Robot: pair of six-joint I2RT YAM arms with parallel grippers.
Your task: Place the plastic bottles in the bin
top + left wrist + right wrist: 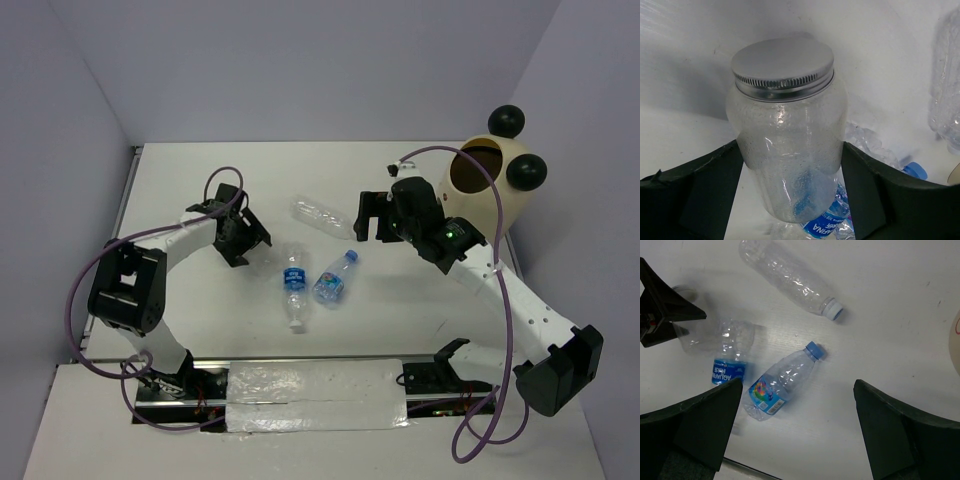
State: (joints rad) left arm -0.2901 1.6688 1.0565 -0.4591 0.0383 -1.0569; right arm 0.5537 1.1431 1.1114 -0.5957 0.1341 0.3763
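Observation:
In the left wrist view a stubby clear bottle with a grey metal cap (785, 130) fills the gap of my left gripper (792, 167), and both fingers are closing on its sides. From above, that gripper (243, 238) hides only part of this bottle. Three more plastic bottles lie on the table: a label-less clear one (320, 215), one with a blue label (294, 285), and a blue-capped one (336, 278). My right gripper (372, 215) hovers open above them, its jaws wide with nothing between them (797, 387). The cream bin (490, 190) with black ball ears stands at the far right.
Grey walls close in the white table on three sides. A strip of clear plastic sheet (315, 393) lies along the near edge between the arm bases. Purple cables loop off both arms. The bin's edge (956, 340) shows at the right of the right wrist view.

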